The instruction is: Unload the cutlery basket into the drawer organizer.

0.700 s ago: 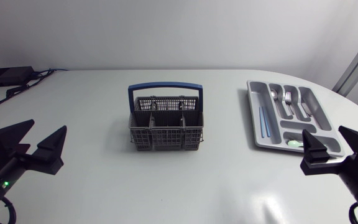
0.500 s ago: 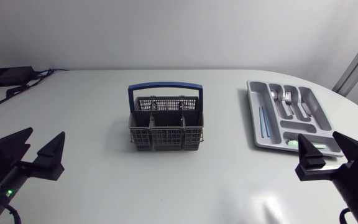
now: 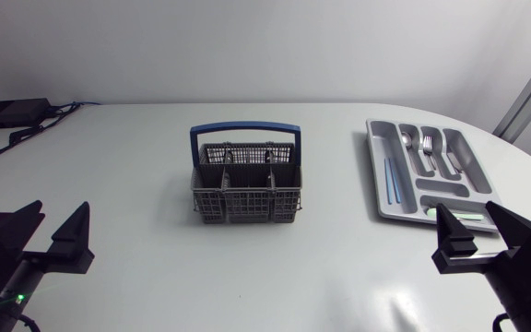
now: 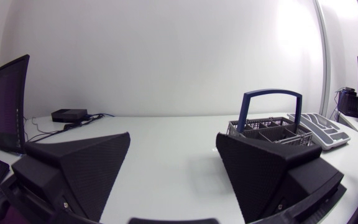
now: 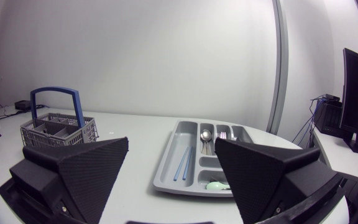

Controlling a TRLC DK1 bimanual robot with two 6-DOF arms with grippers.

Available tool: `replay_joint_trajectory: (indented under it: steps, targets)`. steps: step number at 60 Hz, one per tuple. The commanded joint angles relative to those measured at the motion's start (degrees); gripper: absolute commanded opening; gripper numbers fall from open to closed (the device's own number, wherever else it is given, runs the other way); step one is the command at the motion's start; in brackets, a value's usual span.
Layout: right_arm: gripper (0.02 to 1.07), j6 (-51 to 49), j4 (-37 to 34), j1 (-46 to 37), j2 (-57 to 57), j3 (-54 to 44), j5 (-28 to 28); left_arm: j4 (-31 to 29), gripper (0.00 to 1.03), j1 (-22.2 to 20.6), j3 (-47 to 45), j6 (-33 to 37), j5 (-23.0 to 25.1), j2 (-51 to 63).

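Reading state: near→far, from head + both wrist views.
L arm: raised over near-left edge of tabletop, well apart from all items.
left jaws: wide open, nothing between them, only bare tabletop ahead.
R arm: raised over near-right edge, just on the near side of the organizer.
right jaws: wide open, empty; organizer lies ahead, not touched.
basket: mid tabletop, upright, grey mesh, blue handle standing up. Compartments look empty from above; can't rule out sth small sitting low behind the mesh.
organizer: far right, well apart from basket. Holds spoon, fork, a third metal pc beside them (prob a knife, too small to tell), blue sticks in the long slot, pale green item in the near cross slot.
progress: my read, unload looks done or v. close.
handling, cutlery: stiff, thin, smooth metal, so light but slippery. If any is left in basket, pinch the shank mid-length and lift straight up so it doesn't snag the mesh.
handling, basket: light stiff plastic; prob slides or tips if a pc catches. Other arm should pin the rim or take the handle.
risk: broad wedge jaws vs narrow compartments, tight fit.
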Motion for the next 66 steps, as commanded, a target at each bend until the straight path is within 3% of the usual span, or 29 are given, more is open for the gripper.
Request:
replay_joint_trajectory:
  steps: [1, 66]
  targets:
    - [1.02, 1.65, 0.99, 0.4, -0.25, -1.15, 0.54, -0.54, 0.97, -0.56, -2.22, -1.41, -0.08, -0.36]
    - [1.02, 1.65, 0.99, 0.4, -0.25, -1.15, 0.54, -0.54, 0.99, -0.56, -2.22, -1.41, -0.08, -0.36]
